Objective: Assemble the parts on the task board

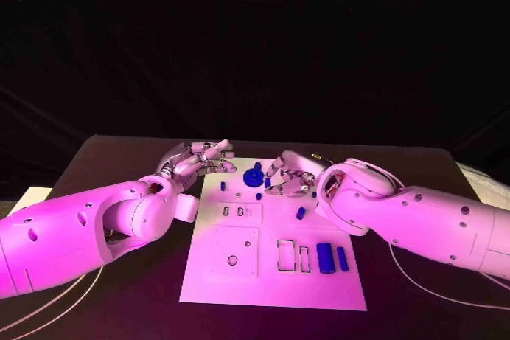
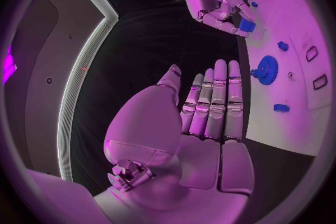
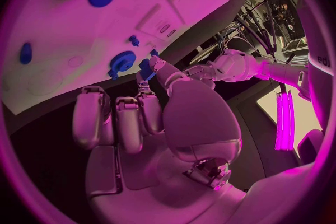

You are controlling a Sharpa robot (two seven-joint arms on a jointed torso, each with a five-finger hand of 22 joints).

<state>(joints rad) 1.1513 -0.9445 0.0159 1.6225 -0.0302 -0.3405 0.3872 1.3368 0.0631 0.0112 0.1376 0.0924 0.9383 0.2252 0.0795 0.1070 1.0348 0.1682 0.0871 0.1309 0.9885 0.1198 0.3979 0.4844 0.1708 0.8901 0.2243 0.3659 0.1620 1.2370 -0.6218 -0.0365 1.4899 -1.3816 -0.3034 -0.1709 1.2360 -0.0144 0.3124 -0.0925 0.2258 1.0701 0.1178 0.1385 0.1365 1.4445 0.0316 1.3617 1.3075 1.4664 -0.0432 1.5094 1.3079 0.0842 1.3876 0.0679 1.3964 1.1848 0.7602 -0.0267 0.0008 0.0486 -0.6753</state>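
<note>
The white task board (image 1: 266, 277) lies in the middle of the black table. A blue gear (image 1: 253, 178) stands at its far end, also seen as the gear (image 2: 266, 69) and the gear (image 3: 122, 61). My right hand (image 1: 289, 174) hovers just right of the gear and pinches a small blue part (image 2: 246, 25) in its fingertips; the same part (image 3: 145, 67) sits between thumb and finger. My left hand (image 1: 202, 161) is by the board's far left corner, fingers straight and holding nothing. Two blue blocks (image 1: 332, 257) lie at the board's near right.
Smaller blue pieces are scattered on the board: one (image 1: 301, 213) near my right forearm, one (image 1: 223, 184) left of the gear, one (image 1: 257, 166) behind it. Rectangular slots (image 1: 286, 254) and round holes (image 1: 233, 260) are cut in the near half. Cables (image 1: 404, 270) trail on the table.
</note>
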